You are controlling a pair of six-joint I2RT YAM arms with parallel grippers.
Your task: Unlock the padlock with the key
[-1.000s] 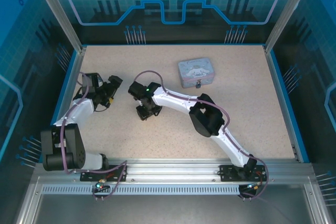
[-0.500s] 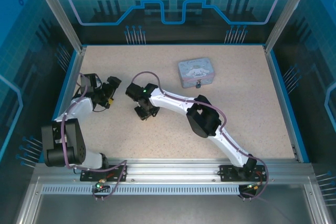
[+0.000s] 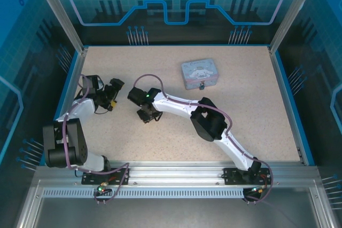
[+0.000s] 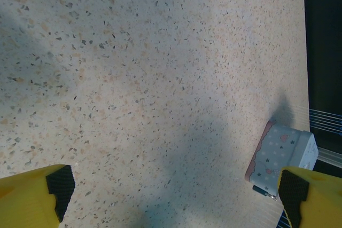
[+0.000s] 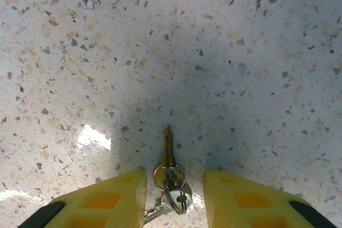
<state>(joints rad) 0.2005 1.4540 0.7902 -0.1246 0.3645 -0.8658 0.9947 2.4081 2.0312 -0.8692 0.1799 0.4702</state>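
A small metal key [image 5: 168, 152] lies flat on the speckled table, its blade pointing away from the wrist. A ring [image 5: 179, 193] joins it to a second key. My right gripper [image 5: 173, 198] is open and low over the table, one yellow finger [image 5: 109, 201] on either side of the key's round head, touching neither. From above, the right gripper [image 3: 145, 114] sits left of centre. The padlock [image 4: 264, 190] is a tiny dark and silvery piece on the front of the lavender tin [image 4: 281, 155]. My left gripper [image 4: 171, 204] is open wide over bare table, with nothing between its fingers.
The tin [image 3: 199, 73] stands at the back, right of centre, with the padlock [image 3: 202, 85] on its near side. The left gripper [image 3: 112, 96] hovers near the left blue wall [image 3: 67, 86]. The right arm's cable loops above its wrist.
The right gripper has slid a little to the left and come down over the key. The left arm has dipped slightly.
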